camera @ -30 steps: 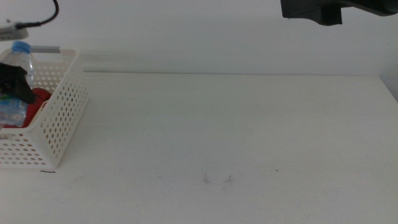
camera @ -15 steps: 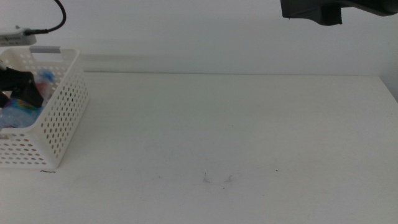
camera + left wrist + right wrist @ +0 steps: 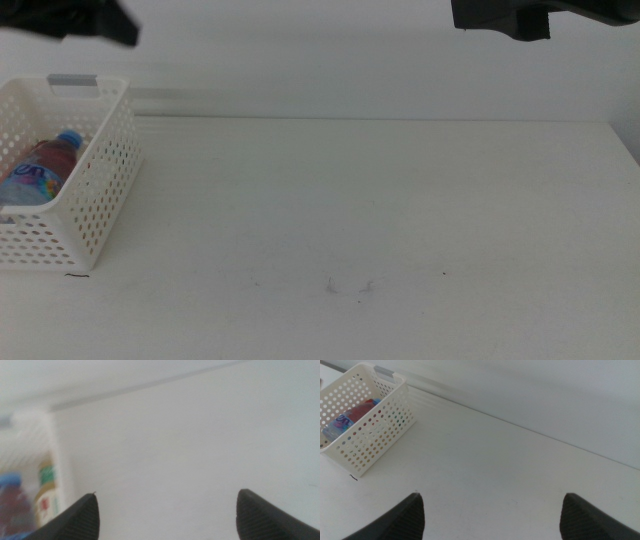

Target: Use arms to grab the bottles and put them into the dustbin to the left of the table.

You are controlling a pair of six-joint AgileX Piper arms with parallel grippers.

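Observation:
The white perforated dustbin (image 3: pixel 95 190) stands at the table's left edge. Inside it lies the clear water bottle (image 3: pixel 38 178) with a blue cap, on its side, and the red can (image 3: pixel 52 152) shows beside it. Part of my left arm (image 3: pixel 80 20) hangs blurred above the dustbin at the picture's top. In the left wrist view my left gripper (image 3: pixel 167 495) is open and holds nothing. That view also shows the dustbin's wall (image 3: pixel 37 430), the yellow-liquid bottle (image 3: pixel 46 497) and the water bottle (image 3: pixel 11 485). My right gripper (image 3: pixel 492 497) is open and empty, high over the table, with the dustbin (image 3: pixel 367 430) in its view.
The white table (image 3: pixel 380 220) stretches to the right of the dustbin, with faint scuff marks (image 3: pixel 350 288) near its front. Its far edge meets a white wall. The right arm's dark housing (image 3: pixel 500 18) hangs at the top right.
My left gripper was down in the dustbin with the water bottle. It has let go and risen out of it. The bottle now lies on its side in the dustbin.

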